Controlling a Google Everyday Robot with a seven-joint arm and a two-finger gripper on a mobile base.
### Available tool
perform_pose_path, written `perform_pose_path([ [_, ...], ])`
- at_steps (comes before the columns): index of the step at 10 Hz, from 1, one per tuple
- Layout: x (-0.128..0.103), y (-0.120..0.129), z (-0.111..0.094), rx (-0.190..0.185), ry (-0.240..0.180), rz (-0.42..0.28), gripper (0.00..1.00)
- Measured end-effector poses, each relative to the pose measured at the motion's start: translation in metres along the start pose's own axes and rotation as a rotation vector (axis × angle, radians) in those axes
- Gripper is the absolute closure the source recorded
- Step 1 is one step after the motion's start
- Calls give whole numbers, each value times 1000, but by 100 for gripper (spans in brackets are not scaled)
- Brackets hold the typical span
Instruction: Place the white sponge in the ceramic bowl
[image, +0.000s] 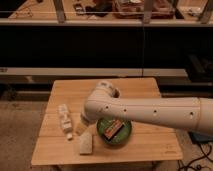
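The white sponge lies flat on the wooden table, near its front edge. Just right of it sits the ceramic bowl, a dark-green dish with a small orange-brown item inside. My white arm reaches in from the right, over the bowl's far side. The gripper hangs at the arm's left end, just above the sponge's far edge, open, and holds nothing.
A lumpy white bottle-like object lies on the table to the left of the gripper. Behind the table runs a dark counter front with a shelf of clutter above it. Bare wood shows at the table's right side.
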Motion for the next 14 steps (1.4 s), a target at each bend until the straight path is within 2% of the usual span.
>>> perform_pose_path([
  [3,6,-17,36,12,-51,-61,20],
  [5,-1,-6,57,-8,-83,-89,20],
  [6,-3,-4,60,-8,-85,-94,20],
  [8,-17,2,81,25,-91,-114,20],
  [9,-19,2,85,42,-75,-109,20],
  [14,-18,1,86,49,-71,-106,20],
])
